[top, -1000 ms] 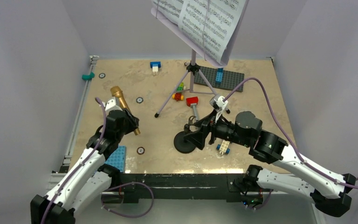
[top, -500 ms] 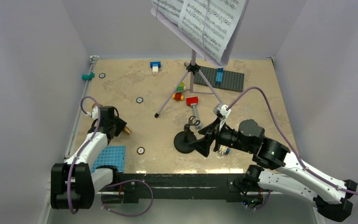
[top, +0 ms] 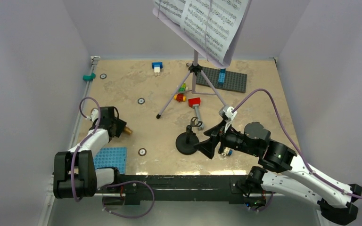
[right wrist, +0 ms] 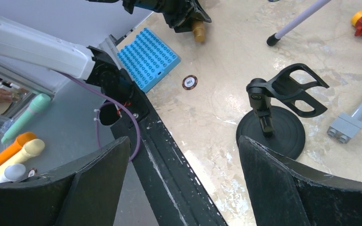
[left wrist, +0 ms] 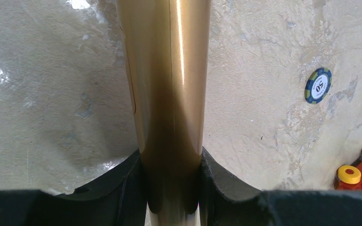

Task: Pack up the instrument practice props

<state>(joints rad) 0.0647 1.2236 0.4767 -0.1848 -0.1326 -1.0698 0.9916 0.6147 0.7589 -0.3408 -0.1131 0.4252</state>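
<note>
My left gripper (top: 114,126) is shut on the gold microphone (left wrist: 172,94) low over the table's left side. In the top view only the microphone's gold tail end (top: 127,131) shows past the fingers. The small black mic stand (top: 187,141) stands upright near the front middle, its empty clip (right wrist: 296,89) on top. My right gripper (top: 208,147) hovers just right of its round base, jaws wide open and empty (right wrist: 184,141). The lavender tripod music stand (top: 195,70) rises at the back, with white sheet-music pages (top: 207,23) on its desk.
A blue studded plate (top: 111,159) lies at the front left. A red-headed hammer (top: 195,104), coloured bricks (top: 181,94) and a grey baseplate (top: 224,77) sit around the tripod legs. Poker chips (top: 142,151) dot the table. Coloured toy microphones (right wrist: 19,146) lie beyond the front edge.
The left arm has folded back toward the left edge with the microphone, now mostly hidden under the gripper. The right gripper has drawn slightly back from the mic stand, still open.
</note>
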